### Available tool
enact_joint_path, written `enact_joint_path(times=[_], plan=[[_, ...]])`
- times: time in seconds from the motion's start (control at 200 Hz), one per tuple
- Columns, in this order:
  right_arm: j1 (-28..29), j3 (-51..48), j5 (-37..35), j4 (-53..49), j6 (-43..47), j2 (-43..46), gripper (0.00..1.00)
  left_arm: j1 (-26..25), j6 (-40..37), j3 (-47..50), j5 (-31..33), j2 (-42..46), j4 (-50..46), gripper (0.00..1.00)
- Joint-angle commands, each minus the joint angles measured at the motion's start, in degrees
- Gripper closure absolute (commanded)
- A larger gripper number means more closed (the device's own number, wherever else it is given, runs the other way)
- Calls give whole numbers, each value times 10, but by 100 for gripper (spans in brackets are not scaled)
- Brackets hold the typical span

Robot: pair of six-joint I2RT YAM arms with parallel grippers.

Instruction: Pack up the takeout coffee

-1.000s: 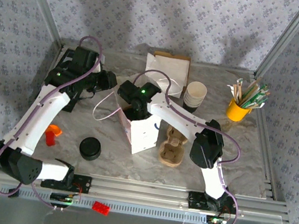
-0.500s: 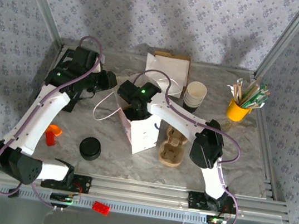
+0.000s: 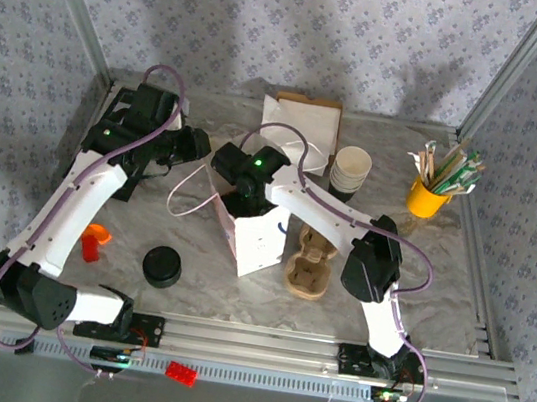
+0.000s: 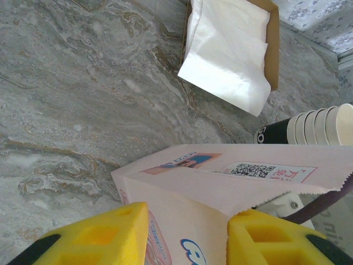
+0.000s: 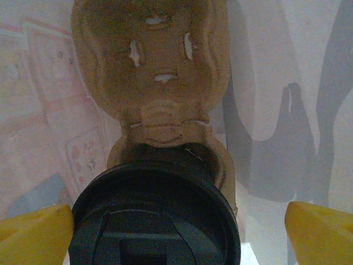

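The takeout coffee [image 5: 157, 221] shows its round black lid in the right wrist view. It sits in the near socket of a brown pulp carrier [image 5: 151, 66], down inside the pink-white paper bag [image 3: 254, 244]. My right gripper [image 5: 179, 221] is lowered into the bag's mouth and stands open, its yellow fingers wide on both sides of the lid. The right-hand finger is clearly apart from the lid. My left gripper [image 4: 187, 232] is at the bag's left top edge, with its yellow pads [image 4: 110, 237] partly open at the bag's side panel [image 4: 209, 193].
A second pulp carrier [image 3: 310, 263] lies right of the bag. A stack of lidless cups [image 3: 349, 171] and a box of napkins [image 3: 300, 125] stand behind. Black lids [image 3: 162, 266] and an orange item [image 3: 93, 241] lie front left. A yellow cup of stirrers [image 3: 432, 190] stands at right.
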State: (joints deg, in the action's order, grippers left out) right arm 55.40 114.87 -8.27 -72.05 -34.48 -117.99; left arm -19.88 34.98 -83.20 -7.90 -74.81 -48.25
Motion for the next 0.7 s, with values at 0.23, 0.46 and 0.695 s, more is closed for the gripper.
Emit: enact_joint_path(times=[0.23,0.46,0.695], plan=[[7,32,-21,-29,-3,23,0,3,-3,-18,1,-4,-5,63],[9,50,-25,-39,-3,24,0,0,-3,-21,-1,-7,-5,63],[10,63,-31,-47,-1,29,0,-1,-4,-23,-1,-8,-5,64]])
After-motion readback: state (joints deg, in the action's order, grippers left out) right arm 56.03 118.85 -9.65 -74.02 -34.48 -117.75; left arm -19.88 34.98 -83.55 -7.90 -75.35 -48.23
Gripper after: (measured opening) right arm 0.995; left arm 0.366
